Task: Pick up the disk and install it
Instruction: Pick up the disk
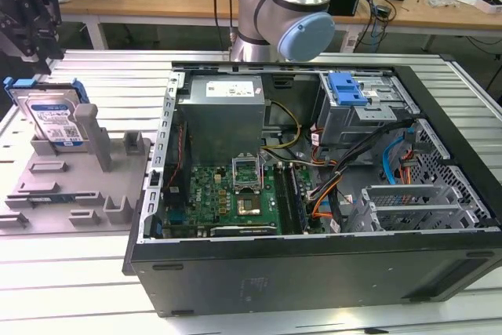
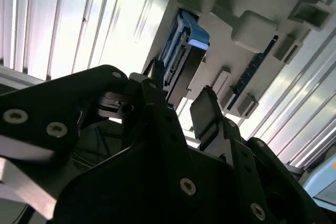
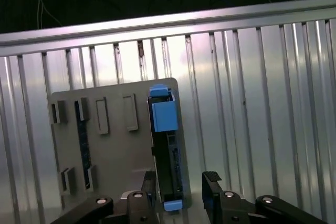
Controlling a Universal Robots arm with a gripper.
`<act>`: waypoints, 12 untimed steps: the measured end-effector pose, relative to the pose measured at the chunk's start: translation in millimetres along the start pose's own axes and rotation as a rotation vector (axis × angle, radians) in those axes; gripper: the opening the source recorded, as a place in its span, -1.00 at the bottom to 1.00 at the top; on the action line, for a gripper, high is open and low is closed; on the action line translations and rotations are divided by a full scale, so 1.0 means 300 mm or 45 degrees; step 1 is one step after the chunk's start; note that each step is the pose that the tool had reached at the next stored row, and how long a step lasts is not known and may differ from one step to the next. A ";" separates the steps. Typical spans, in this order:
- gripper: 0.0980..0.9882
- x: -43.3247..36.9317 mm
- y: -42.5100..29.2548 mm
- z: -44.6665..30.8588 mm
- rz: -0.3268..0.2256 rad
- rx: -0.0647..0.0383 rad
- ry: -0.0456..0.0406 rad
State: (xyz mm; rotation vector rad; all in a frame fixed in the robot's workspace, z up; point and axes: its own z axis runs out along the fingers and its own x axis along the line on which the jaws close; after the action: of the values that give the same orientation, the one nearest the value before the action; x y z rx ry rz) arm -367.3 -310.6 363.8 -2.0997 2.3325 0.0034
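One disk (image 1: 53, 115) upright in its grey holder (image 1: 78, 186), open worktop (image 1: 70, 272) around.
I see jaws spread wide above it, not touching, its top edge between them.

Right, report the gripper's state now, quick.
Gripper: open, holding nothing; it hangs above the rectangular silver metal disk in its blue plastic frame, which stands on edge in the grey plastic holder.

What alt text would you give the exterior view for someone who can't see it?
The gripper hangs above the disk, which stands on edge in a grey holder at the exterior view's left. An open computer case lies beside it.
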 end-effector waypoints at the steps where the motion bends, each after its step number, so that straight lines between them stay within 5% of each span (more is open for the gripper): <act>1: -0.14 0.000 0.003 0.000 -0.007 0.000 0.001; 12: -0.14 0.019 0.087 0.008 -0.035 0.001 0.008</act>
State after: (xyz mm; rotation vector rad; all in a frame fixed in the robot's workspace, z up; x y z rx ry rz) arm -394.0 -313.5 361.2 -2.1348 2.3065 -0.0041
